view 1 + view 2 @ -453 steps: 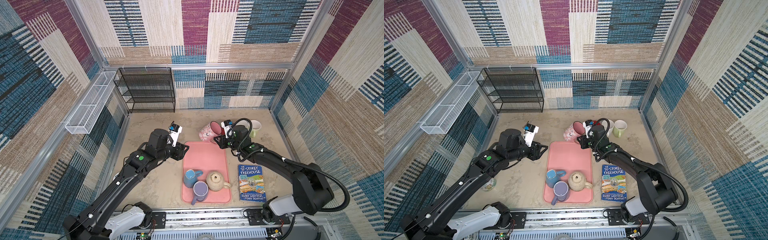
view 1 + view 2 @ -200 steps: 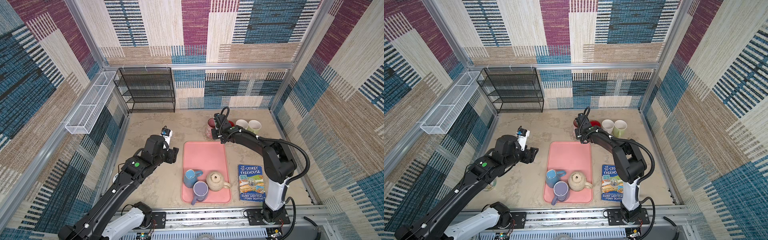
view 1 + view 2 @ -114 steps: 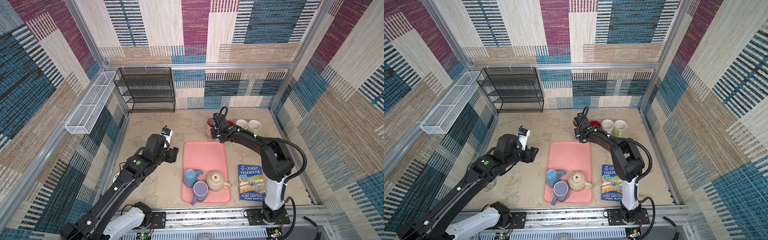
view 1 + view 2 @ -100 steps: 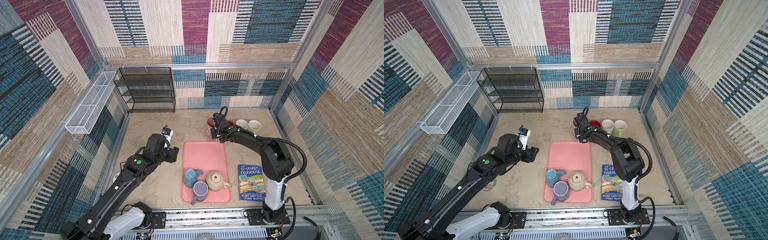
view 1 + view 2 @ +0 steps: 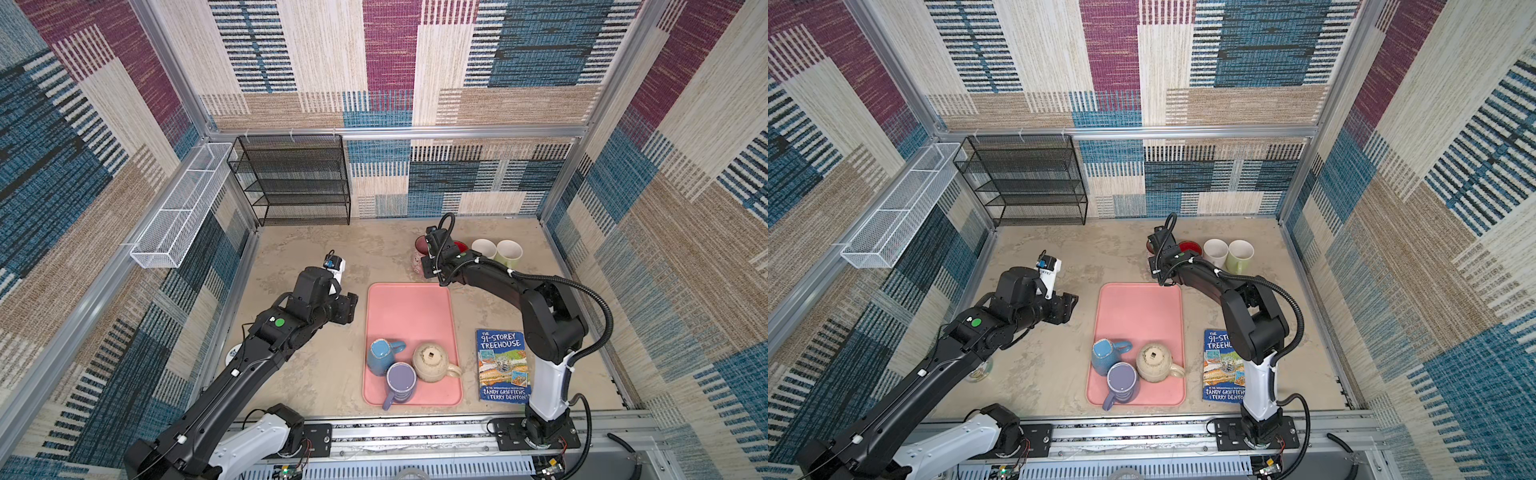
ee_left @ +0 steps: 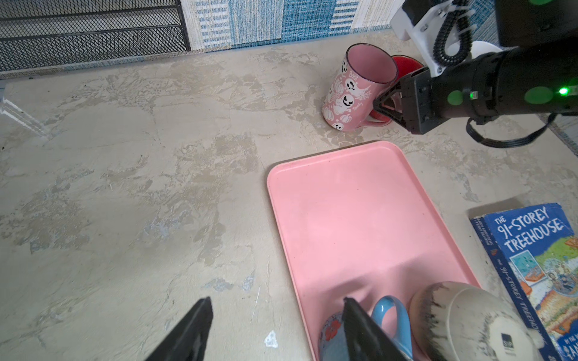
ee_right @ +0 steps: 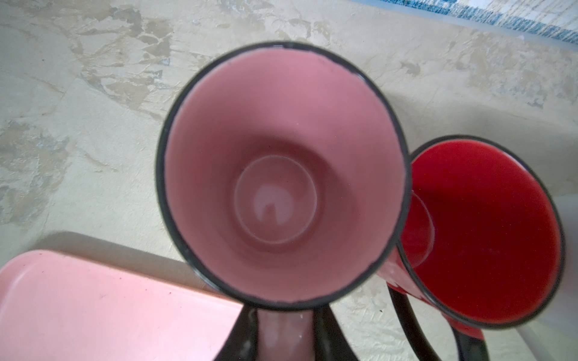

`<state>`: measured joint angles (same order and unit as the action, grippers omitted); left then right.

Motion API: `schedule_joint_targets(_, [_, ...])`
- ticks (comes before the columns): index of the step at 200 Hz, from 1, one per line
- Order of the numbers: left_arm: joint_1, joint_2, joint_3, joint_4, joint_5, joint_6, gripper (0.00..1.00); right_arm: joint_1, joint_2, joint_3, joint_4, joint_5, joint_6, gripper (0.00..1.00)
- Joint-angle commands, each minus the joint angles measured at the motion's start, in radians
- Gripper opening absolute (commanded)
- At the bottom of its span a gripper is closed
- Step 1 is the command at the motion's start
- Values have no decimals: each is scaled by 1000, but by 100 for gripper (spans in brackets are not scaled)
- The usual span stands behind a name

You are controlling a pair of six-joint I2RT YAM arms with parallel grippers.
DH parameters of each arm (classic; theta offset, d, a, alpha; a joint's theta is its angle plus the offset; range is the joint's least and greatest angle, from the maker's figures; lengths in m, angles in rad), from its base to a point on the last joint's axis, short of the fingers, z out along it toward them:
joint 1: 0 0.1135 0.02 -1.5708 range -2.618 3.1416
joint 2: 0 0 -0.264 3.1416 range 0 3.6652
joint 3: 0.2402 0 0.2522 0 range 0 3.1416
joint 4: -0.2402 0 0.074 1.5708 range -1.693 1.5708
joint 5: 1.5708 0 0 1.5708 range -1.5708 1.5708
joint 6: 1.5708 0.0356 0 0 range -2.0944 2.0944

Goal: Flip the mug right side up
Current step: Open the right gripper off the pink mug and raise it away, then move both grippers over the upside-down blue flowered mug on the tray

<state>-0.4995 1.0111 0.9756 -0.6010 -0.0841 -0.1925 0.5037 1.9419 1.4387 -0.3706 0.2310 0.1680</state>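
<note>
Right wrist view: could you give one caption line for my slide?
Upright pink mug seen from above, handle between the fingers, a red mug beside it.

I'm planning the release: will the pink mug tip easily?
Probably somewhat: the pink mug stands upright, tall and slim. The red mug right beside it may brace that side. It looks like glazed ceramic, so likely slippery and breakable.

pink tray (image 5: 407, 311), book (image 5: 503, 365) just beside it, black wire rack (image 5: 295, 178) against back wall
</note>
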Motion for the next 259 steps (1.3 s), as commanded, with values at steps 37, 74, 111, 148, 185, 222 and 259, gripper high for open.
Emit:
schedule_joint_targets(37, [13, -7, 6, 6, -105, -124, 71, 2, -39, -9, 23, 15, -9, 46])
schedule_joint_targets(74, [27, -6, 75, -71, -140, -207, 72, 5, -83, -20, 9, 13, -18, 60])
schedule_joint_targets(111, [30, -67, 82, -84, -33, -104, 74, 41, -180, -86, 13, -24, -71, 71])
schedule_joint_targets(148, [29, -79, 46, -74, 121, -111, 76, 114, -318, -220, 25, -125, -124, 77])
schedule_joint_targets(185, [16, -82, 17, -160, 212, -111, 72, 176, -449, -350, 39, -225, -112, 78])
schedule_joint_targets(222, [-88, -101, 13, -263, 203, -138, 71, 223, -521, -450, 67, -245, -89, 78])
schedule_joint_targets(259, [-178, -102, -74, -268, 176, -221, 71, 226, -549, -505, 107, -260, -73, 79])
